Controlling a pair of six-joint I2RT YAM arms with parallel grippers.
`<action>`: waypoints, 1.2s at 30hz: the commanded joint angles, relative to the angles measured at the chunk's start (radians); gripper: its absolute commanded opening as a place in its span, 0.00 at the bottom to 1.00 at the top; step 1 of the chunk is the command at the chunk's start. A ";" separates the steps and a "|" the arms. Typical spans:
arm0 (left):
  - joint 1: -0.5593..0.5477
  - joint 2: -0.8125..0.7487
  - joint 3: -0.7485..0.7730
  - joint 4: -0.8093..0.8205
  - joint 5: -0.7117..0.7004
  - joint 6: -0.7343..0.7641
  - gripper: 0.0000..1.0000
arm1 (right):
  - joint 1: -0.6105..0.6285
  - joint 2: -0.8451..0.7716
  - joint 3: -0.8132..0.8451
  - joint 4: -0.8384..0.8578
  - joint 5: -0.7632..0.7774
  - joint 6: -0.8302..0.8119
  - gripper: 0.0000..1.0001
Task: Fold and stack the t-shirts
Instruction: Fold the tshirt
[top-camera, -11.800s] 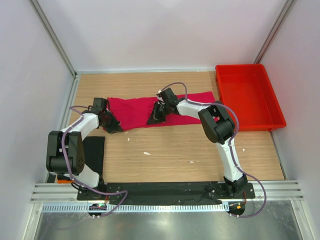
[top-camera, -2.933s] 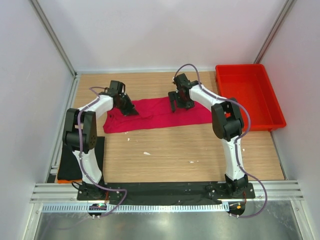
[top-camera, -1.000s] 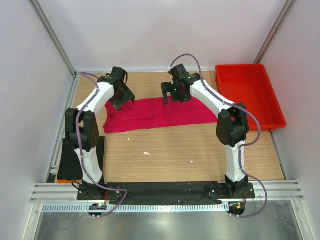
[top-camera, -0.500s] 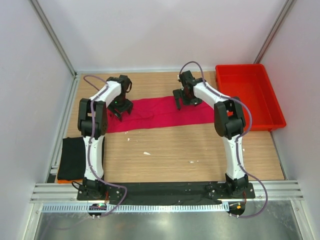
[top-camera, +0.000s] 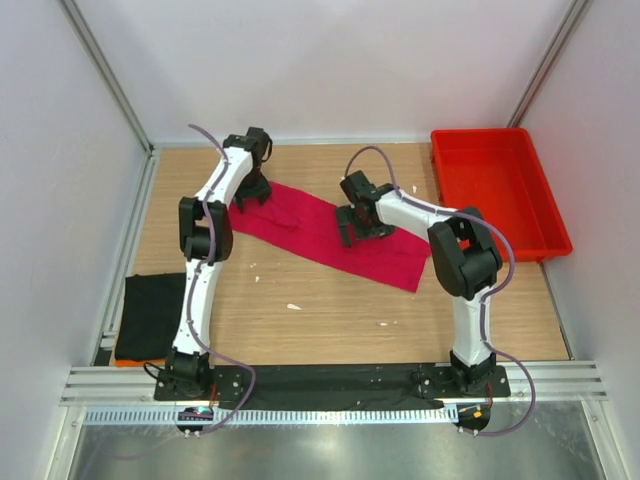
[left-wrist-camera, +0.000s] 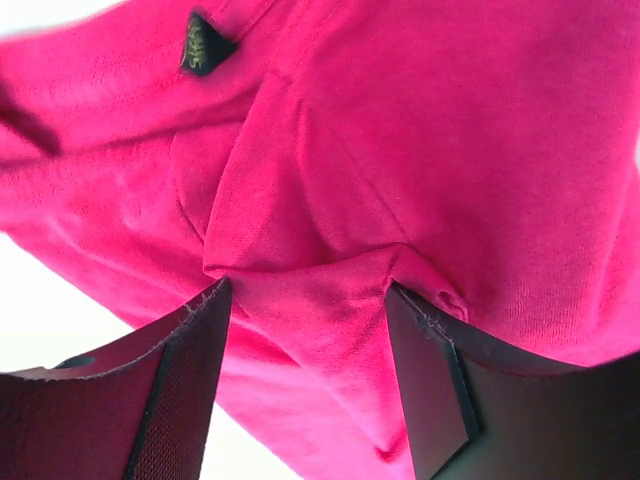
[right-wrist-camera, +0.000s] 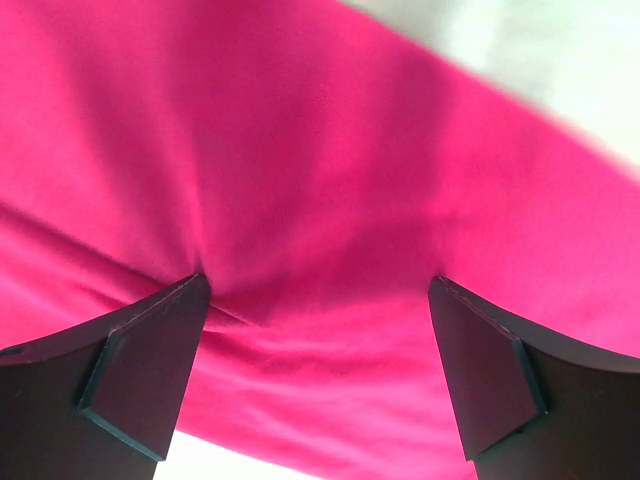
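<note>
The left gripper (left-wrist-camera: 305, 285) stands partly open. Its two fingers (left-wrist-camera: 170, 390) press into the pink shirt (left-wrist-camera: 450, 140), and a raised fold of cloth spans the gap between them, touching both tips. The right gripper (right-wrist-camera: 320, 285) is spread wider. Its fingers (right-wrist-camera: 130, 370) also rest on the pink shirt (right-wrist-camera: 330, 150), which puckers at the left tip and is creased between them.

The top view shows the layout that the wrist views do not. The pink shirt (top-camera: 300, 225) lies as a long band on the table (top-camera: 330, 310), slanting from far left to near right. The left gripper (top-camera: 250, 192) is at its far-left end and the right gripper (top-camera: 350, 225) is near its middle. The black shirt (top-camera: 150, 315) lies folded at the near left edge, well apart from the pink one. The tray (top-camera: 500, 190) sits at the far right.

Only the left wrist view shows a small dark label (left-wrist-camera: 205, 50) sewn on the cloth beyond the fingers.

From above, the grippers hide the cloth under them. In both wrist views the fingers are cut off by the lower edge, and the table shows only as pale, washed-out patches at the corners.
</note>
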 joint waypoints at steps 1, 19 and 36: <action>0.010 0.118 0.060 0.165 -0.014 0.205 0.64 | 0.123 -0.013 -0.091 -0.119 -0.036 0.076 1.00; -0.036 -0.067 0.023 0.622 0.142 0.388 0.67 | 0.234 -0.158 0.076 -0.144 -0.182 0.085 1.00; -0.182 -0.050 -0.115 0.598 -0.102 0.318 0.68 | 0.046 -0.414 -0.227 -0.047 -0.163 0.168 1.00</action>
